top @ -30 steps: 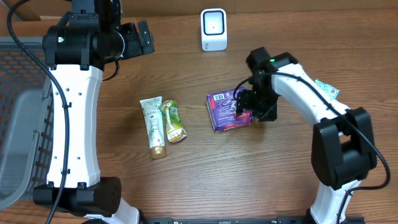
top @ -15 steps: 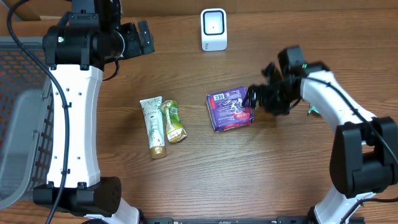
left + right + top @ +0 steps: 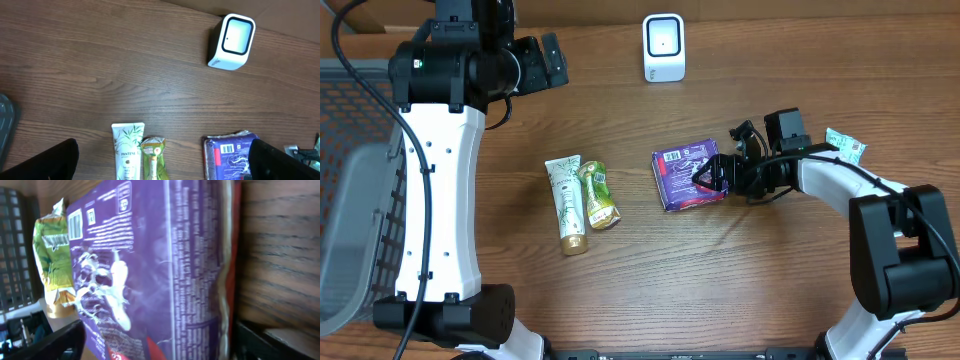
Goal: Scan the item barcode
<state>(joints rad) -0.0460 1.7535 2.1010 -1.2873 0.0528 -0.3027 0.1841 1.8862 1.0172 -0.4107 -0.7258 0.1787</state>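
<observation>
Overhead, the flat purple plastic-wrapped packet [image 3: 685,178] lies face up on the brown wooden surface [image 3: 770,290]. The right hand [image 3: 712,176] sits low at its right edge, pointing leftward across it, so the packet is directly ahead of the spread fingers. The left hand [image 3: 548,62] hangs high and well apart, which makes the right arm clearly the nearer one. The packet is close to square and slightly turned, and the small white box scanner [image 3: 664,47] stands well beyond it, farther from the robot. From the left wrist, that hand's fingers are spread wide with nothing between them. The packet's barcode [image 3: 227,149] shows on its upper face at the corner toward the scanner, a detail too small to read from above. From the right wrist, the dark fingers [image 3: 47,342] stand wide at both lower corners with the packet's side seam between them, not pinched. I judge that closing on that edge comes next, then a lift and tilt toward the scanner's face.
</observation>
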